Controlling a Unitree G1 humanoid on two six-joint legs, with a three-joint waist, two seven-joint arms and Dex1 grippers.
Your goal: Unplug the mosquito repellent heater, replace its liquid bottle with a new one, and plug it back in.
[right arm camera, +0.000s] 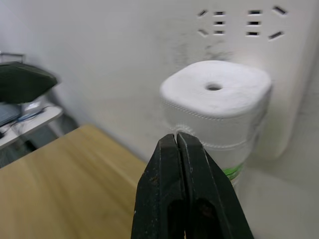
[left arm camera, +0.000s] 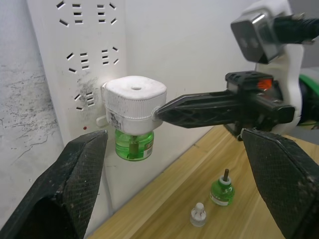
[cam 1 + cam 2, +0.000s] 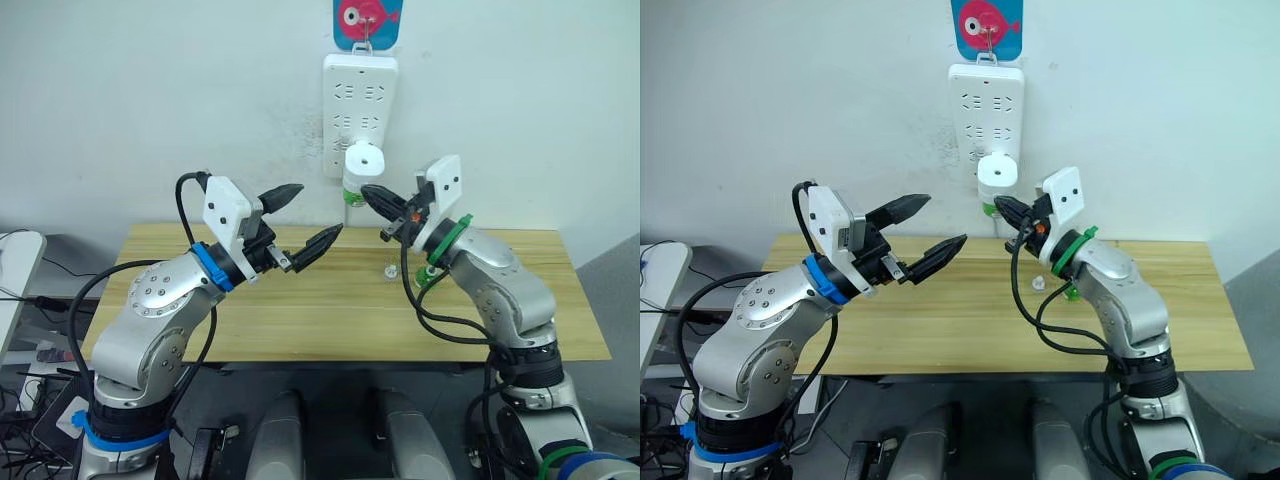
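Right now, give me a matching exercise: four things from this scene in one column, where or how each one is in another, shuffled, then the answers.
1. mosquito repellent heater
2. left gripper
3. right gripper
4. spare green bottle

A. standing on the table
B. fingers wide open
C. plugged into the wall power strip
D. fingers shut, tip at the heater's side

Pairs: 1-C, 2-B, 3-D, 4-A

White wall [image 3: 150, 100], wooden table [image 3: 330, 320]

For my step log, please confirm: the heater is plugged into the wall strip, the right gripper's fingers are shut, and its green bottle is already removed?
Not quite: in the left wrist view the green bottle hangs under the heater, still attached. The heater is plugged into the wall strip, and the right gripper has its fingers shut.
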